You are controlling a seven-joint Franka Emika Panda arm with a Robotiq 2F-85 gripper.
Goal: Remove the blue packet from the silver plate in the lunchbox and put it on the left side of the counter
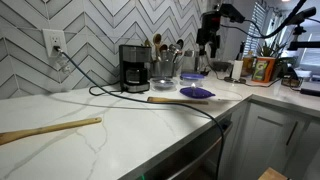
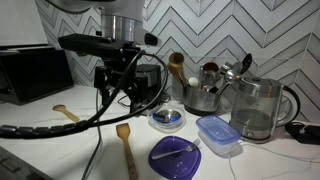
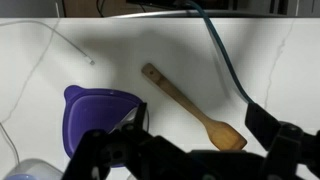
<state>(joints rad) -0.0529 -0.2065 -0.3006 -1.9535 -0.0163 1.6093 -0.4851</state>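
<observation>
Blue packet [image 2: 169, 116]: small, dark blue, soft-looking, lies in silver plate [image 2: 154, 121], a shiny round metal dish w/ low rim. Dish sits on white marble-look counter [image 2: 268, 160] w/ faint grey veins. Gripper [image 2: 118, 88] hangs off the counter, apart from the dish, jaws spread, nothing btwn them; wrist view agrees. Near dish: see-through blue plastic box [image 2: 217, 134], flat purple-blue plate [image 2: 175, 157], long wooden spoon [image 2: 125, 150], glass kettle [image 2: 255, 108]
</observation>
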